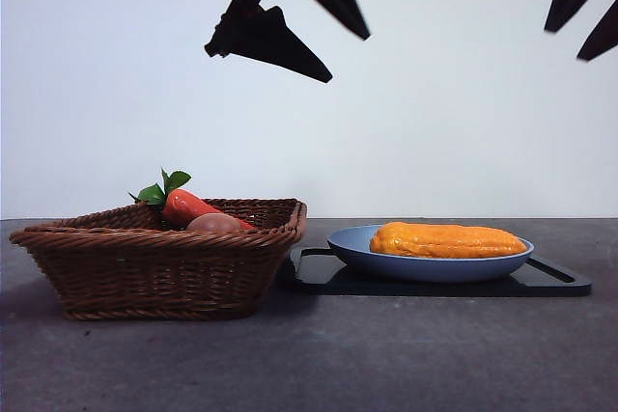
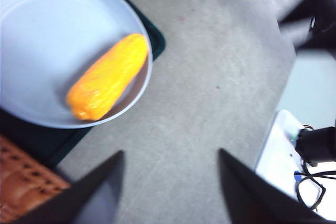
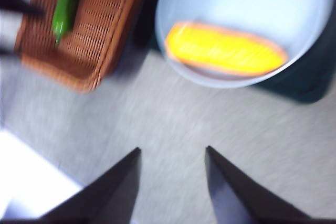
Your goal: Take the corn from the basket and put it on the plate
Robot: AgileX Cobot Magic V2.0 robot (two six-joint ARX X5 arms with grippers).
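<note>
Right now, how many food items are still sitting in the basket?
3 visible: a carrot and a small pinkish egg-like item toward the basket's back, and a green pepper-like vegetable seen only from the right wrist. More may be hidden behind the rim.

A plain white wall (image 1: 463,113) fills the space behind the table, evenly lit and bare. The tabletop (image 1: 386,354) is dark grey and matte, looking paler and slightly mottled from above, with soft shadows.

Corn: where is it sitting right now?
In the front view the corn lies lengthwise in the blue plate on the black tray, right of the basket; neither gripper touches it.
</note>
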